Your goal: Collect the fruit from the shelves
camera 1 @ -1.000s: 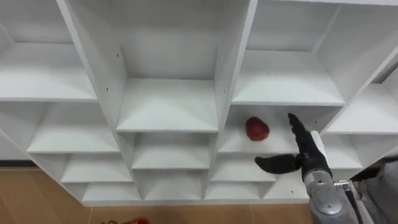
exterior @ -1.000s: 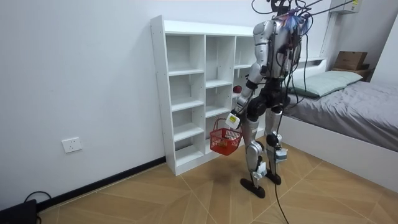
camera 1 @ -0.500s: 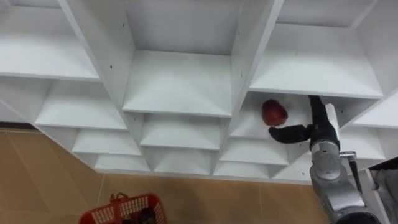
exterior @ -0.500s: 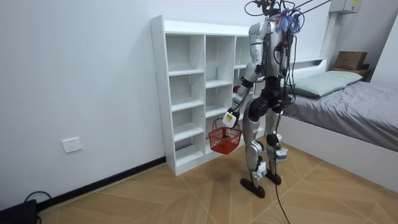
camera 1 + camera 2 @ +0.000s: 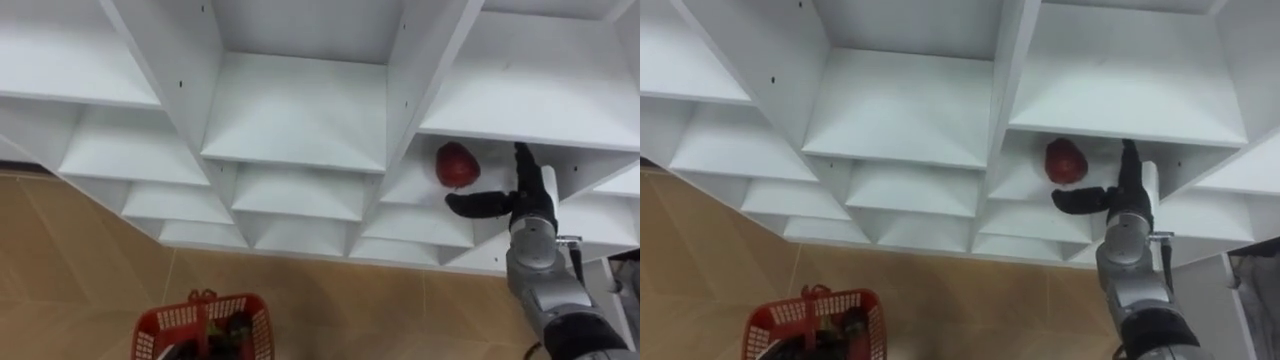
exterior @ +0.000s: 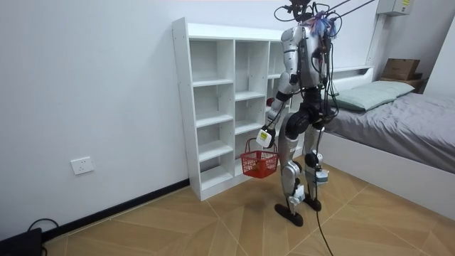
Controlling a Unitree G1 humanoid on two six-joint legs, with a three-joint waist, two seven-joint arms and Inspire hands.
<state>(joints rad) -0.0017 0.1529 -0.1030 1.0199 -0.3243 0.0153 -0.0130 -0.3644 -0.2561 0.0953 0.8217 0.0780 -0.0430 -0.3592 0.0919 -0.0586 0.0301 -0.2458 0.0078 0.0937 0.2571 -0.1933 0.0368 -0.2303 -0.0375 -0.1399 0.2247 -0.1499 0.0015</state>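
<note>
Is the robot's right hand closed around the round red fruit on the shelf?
No, the right hand is open, fingers straight beside the round red fruit, thumb spread below it.

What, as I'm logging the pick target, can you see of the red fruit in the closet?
The red fruit is round, dark red and slightly glossy, apple-like. It rests on a white shelf inside a closet compartment, shaded by the board above. The right hand is open beside it, fingers straight at its right, thumb stretched below it; no contact shows.
</note>
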